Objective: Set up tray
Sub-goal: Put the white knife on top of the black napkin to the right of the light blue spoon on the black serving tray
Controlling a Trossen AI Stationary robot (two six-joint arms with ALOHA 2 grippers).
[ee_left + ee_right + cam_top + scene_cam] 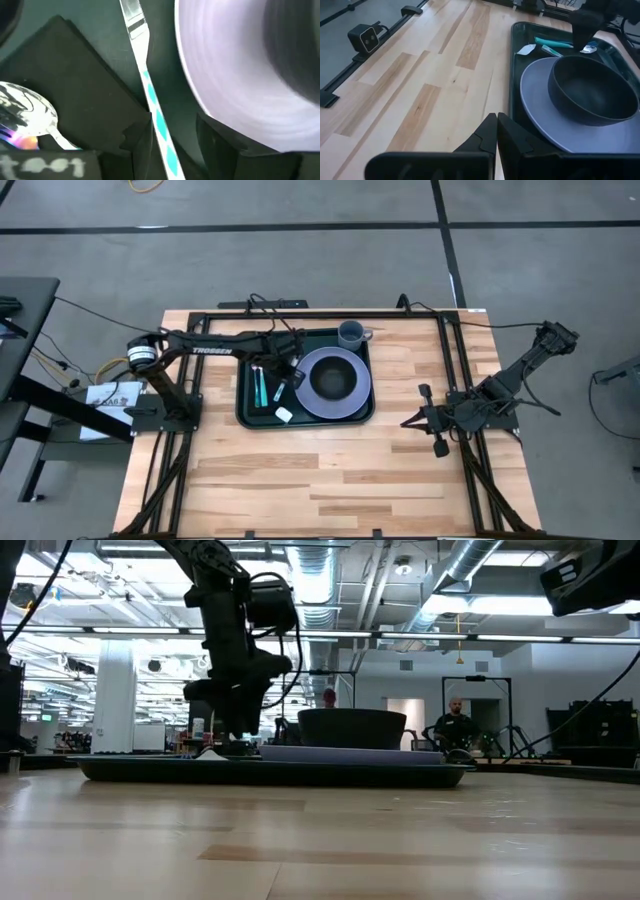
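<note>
hidden — napkin (75, 95) far end under spoon (30, 112) | knife (150, 95) — both ends cropped

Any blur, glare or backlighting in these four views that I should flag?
Left wrist view: the plate is smeared with blur, and glare sits on the spoon. Low view: bright ceiling lights leave the left arm and the tray as dark silhouettes. High and right wrist views: evenly lit, no strong glare.

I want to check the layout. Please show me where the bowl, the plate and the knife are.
bowl (592, 92): right wrist view, its dark inside.
plate (540, 107): right wrist view, bare lavender rim.
knife (159, 120): left wrist view, its teal-marked handle.
</note>
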